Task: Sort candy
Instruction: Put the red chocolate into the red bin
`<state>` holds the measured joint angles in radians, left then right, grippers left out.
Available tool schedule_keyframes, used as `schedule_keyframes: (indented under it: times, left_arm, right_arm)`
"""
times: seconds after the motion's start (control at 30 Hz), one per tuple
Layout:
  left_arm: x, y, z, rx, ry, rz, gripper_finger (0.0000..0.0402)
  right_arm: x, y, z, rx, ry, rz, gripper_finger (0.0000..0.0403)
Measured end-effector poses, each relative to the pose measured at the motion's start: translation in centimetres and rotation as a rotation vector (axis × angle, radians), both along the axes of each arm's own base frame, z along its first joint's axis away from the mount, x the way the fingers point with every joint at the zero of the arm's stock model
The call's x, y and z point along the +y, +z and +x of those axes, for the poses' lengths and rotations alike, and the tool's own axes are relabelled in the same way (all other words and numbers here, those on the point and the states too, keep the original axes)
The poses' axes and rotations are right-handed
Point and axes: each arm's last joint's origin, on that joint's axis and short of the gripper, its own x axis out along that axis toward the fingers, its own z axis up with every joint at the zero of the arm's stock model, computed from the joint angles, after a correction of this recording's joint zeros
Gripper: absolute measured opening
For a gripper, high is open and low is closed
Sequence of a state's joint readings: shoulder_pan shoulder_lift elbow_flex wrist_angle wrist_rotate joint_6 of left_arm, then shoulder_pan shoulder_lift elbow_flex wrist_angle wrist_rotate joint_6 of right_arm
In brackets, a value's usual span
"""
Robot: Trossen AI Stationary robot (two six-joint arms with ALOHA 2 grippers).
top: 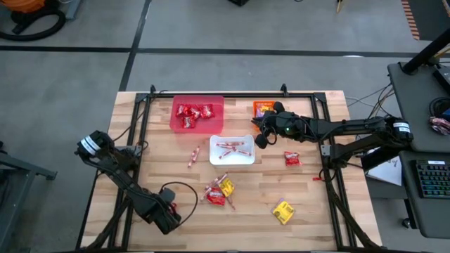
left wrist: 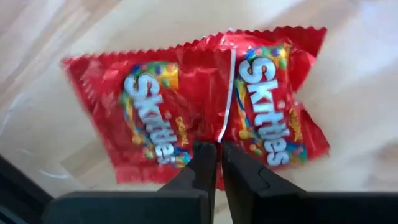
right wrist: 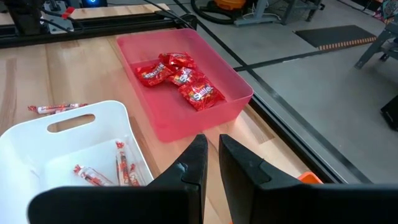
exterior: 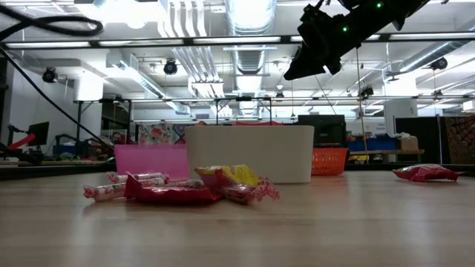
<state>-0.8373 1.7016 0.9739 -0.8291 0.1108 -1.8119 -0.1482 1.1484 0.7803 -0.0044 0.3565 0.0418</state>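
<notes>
A shiny red candy packet [left wrist: 186,106] lies on the wooden table near its front left, and my left gripper [left wrist: 219,149] [top: 172,211] is shut just above it. My right gripper [top: 260,139] [right wrist: 212,146] hangs shut and empty above the table, between the white bin [top: 232,150] and the orange bin [top: 262,107]. The pink-red bin [right wrist: 186,81] holds several red packets. Red-and-white sticks lie in the white bin. A small pile of red and yellow candy [top: 218,193] lies mid-table. My left gripper holds nothing between its two fingers. The fingers point straight down. The packet lies spread on the table below them, printed side up.
Loose on the table are a yellow packet [top: 283,211] near the front right, a red packet [top: 292,158] right of the white bin, and a stick [top: 193,158] left of it. A black frame [top: 232,93] runs along the table's far edge and sides.
</notes>
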Motion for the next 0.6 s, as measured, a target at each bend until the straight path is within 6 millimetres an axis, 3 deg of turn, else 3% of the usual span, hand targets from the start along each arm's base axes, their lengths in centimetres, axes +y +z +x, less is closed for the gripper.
schedule_keyframes:
  times: [0.27,0.6]
  left_arm:
    - [-0.3,2.1,0.4,-0.086,-0.073,-0.032,0.0]
    - [0.7,3.8,-0.1,-0.147,-0.038,0.015,0.0005]
  right_arm:
    - [0.0,0.0,0.0,0.0,0.0,0.0,0.0036]
    - [0.0,0.0,0.0,0.0,0.0,-0.001,0.0036]
